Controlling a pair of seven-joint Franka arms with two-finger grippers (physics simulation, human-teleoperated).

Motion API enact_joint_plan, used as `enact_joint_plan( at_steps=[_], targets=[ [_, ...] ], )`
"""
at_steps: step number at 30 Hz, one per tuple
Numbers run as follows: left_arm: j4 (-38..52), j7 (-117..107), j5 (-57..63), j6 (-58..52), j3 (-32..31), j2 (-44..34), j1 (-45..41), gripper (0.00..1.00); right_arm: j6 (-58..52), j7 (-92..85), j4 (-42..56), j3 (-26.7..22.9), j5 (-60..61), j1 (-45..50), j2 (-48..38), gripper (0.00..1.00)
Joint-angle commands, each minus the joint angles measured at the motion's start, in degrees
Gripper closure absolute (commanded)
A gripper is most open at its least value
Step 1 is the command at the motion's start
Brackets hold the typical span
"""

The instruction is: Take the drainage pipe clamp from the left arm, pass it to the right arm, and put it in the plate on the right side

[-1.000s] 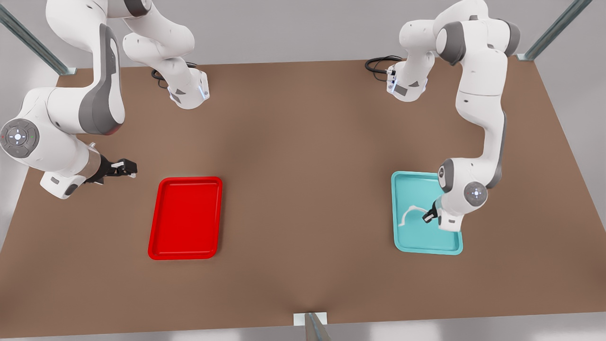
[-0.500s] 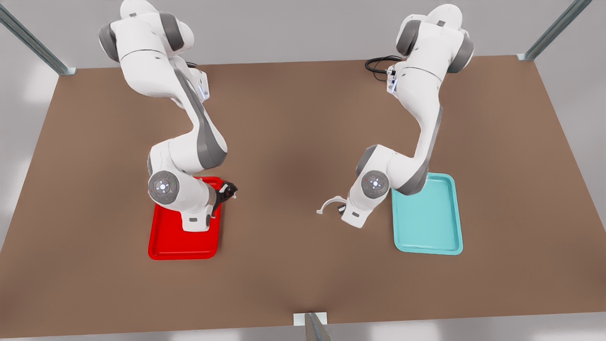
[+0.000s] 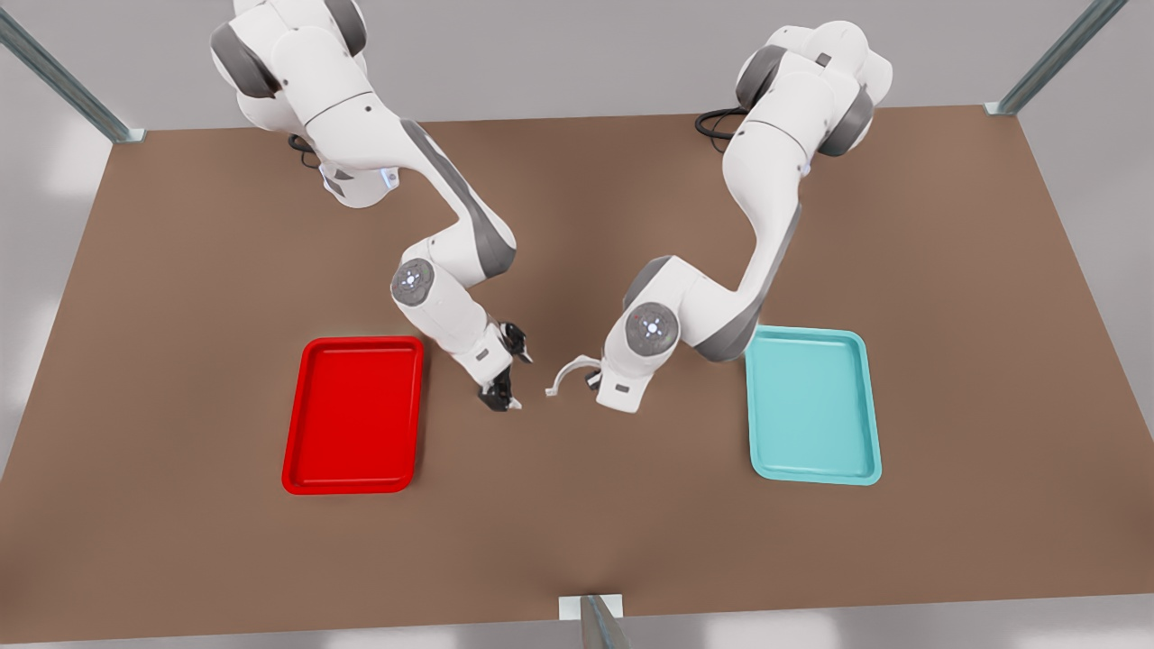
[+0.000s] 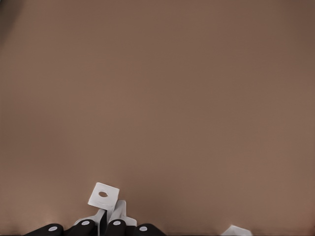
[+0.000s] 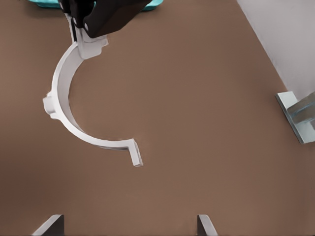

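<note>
My left gripper [image 3: 592,379] pinching one tab of the drainage pipe clamp [image 3: 566,371] above mid-table, arc reaching toward my right gripper [image 3: 507,376], fingers apart I think, just beside its free end, red plate [image 3: 353,415] nearby

Two arms [image 3: 451,225], two trays [image 3: 353,415], one clamp [image 3: 566,370].
</note>
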Motion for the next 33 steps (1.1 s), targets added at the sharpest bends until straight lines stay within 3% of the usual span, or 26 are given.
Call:
enact_joint_plan(
  at_steps=[1, 6, 14, 21, 33],
  targets=[
    [0.03, -11.94, 0.13, -0.68, -0.2, -0.09, -0.03, 0.79, 11.72, -31.48, 0.22, 0.0, 0.72, 0.01, 0.1, 0.0],
    [0.03, -11.94, 0.22, -0.15, -0.11, 0.52, -1.0, 0.79, 12.69, -31.48, -0.57, 3.25, 3.36, 0.01, 0.54, 0.0],
    [0.64, -12.03, 0.22, 0.02, -0.02, 0.88, -1.18, 0.79, 14.36, -36.93, -4.79, 4.22, 3.36, 0.01, -0.87, 0.0],
    [0.82, 0.01, 0.22, -2.0, -0.02, 0.79, -1.18, 0.79, 20.6, -36.76, -3.82, 7.29, 3.62, -0.17, 3.18, 0.01],
    [0.91, -0.07, 0.22, -1.83, -0.11, 0.7, -1.26, 0.79, 24.38, -36.14, -1.19, 8.61, 3.54, 0.01, 8.18, 0.01]
  ],
)
